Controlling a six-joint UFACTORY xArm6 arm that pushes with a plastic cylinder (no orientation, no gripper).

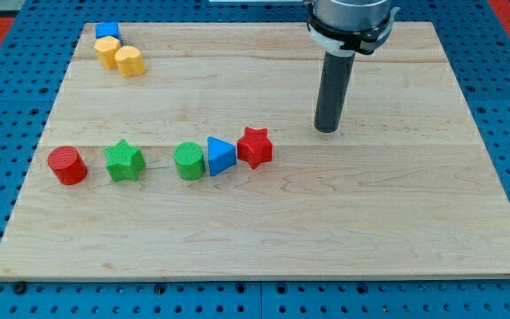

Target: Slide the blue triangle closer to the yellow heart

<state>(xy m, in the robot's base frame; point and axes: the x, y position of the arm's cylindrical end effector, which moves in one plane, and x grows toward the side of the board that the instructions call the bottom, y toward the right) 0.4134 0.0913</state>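
Note:
The blue triangle [220, 156] lies near the board's middle, touching a green round block [189, 160] on its left and a red star [255, 147] on its right. Two yellow blocks sit at the top left: one [107, 51] looks heart-like, the other [129, 61] is rounded; which one is the heart I cannot tell for sure. My tip [327, 129] stands on the board to the right of and slightly above the red star, apart from every block.
A small blue block [107, 31] sits at the top left corner, touching the yellow blocks. A green star [124, 160] and a red round block [67, 166] lie in the row to the left. The wooden board [379, 204] rests on a blue pegboard.

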